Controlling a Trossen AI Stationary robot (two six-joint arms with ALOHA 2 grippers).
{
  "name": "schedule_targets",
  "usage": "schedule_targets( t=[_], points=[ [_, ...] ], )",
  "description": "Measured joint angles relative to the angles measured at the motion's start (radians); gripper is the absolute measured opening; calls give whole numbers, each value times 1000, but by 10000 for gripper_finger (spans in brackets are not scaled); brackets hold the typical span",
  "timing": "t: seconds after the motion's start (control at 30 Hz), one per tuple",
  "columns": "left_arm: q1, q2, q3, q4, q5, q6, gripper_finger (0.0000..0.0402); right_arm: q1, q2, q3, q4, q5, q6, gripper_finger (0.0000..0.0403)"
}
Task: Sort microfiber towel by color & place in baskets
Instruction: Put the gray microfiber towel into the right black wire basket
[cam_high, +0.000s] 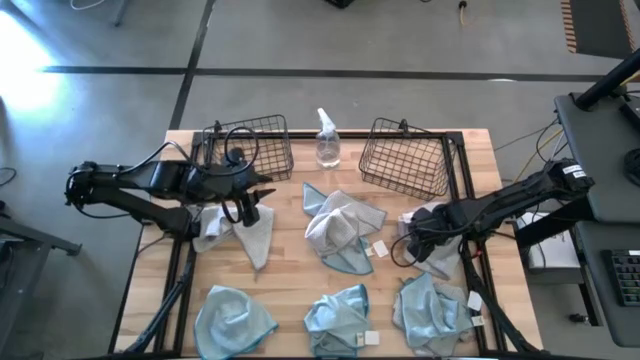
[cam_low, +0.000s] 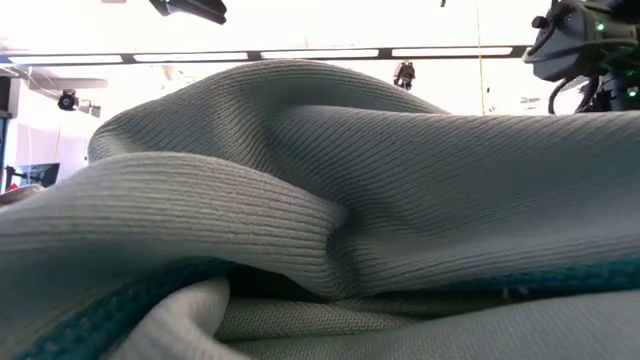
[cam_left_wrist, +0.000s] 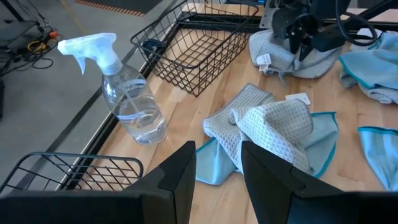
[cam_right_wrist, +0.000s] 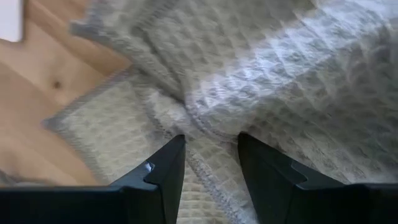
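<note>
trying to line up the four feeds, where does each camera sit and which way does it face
high view: above the table, looking straight down; both arms show.
low view: at table-top height, blocked by a light cloth.
left wrist view: on the left arm, open left claw facing the spray bottle and a wire basket.
right wrist view: on the right arm, open right claw over a grey-white towel.
Shared: high and left wrist views both show the spray bottle.

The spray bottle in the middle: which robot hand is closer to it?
Left. The left gripper is held up well to the left of the spray bottle, by the left basket; the right gripper is farther off, over a grey towel.
</note>
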Motion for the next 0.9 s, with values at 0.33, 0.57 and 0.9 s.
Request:
schedule_targets(
  t=[0.33, 0.57, 0.9],
  points=[
    [0, 1, 0, 10, -1, 0, 114, 0, 0, -19, 0, 0, 9, 146],
    [0, 1, 0, 10, -3, 0, 114, 0, 0, -19, 5, -1, 10, 144],
    [0, 2, 0, 16, -3, 1, 114, 0, 0, -19, 14, -9, 11, 75]
  ],
)
